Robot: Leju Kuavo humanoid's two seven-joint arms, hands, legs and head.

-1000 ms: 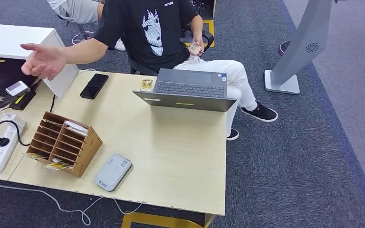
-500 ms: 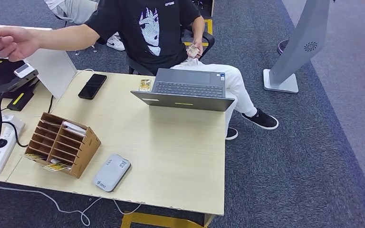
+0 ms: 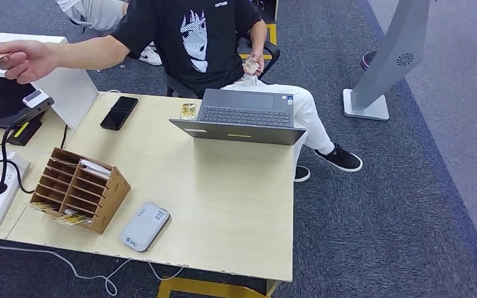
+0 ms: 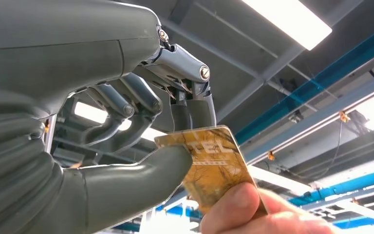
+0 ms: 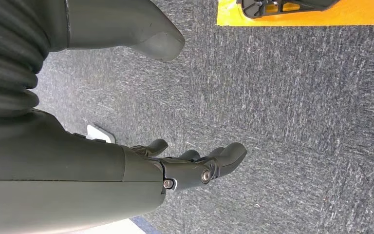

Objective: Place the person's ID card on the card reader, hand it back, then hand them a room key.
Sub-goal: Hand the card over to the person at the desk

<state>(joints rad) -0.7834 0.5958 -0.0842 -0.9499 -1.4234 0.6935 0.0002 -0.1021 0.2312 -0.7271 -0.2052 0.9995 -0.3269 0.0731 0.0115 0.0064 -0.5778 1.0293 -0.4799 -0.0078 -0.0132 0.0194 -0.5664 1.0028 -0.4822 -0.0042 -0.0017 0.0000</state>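
Meanwhile left hand (image 4: 141, 146) pinches card (image 4: 214, 168); person's hand (image 4: 253, 214) grips opposite end.

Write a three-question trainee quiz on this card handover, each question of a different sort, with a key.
1. True or false: the left robot hand pinches a card that the person's hand also touches.
2. What lies nearest the table's front edge? A) card reader B) phone C) laptop
3. Fill in: the right robot hand hangs over the ____, holding nothing.

Key: 1 true; 2 A; 3 carpet
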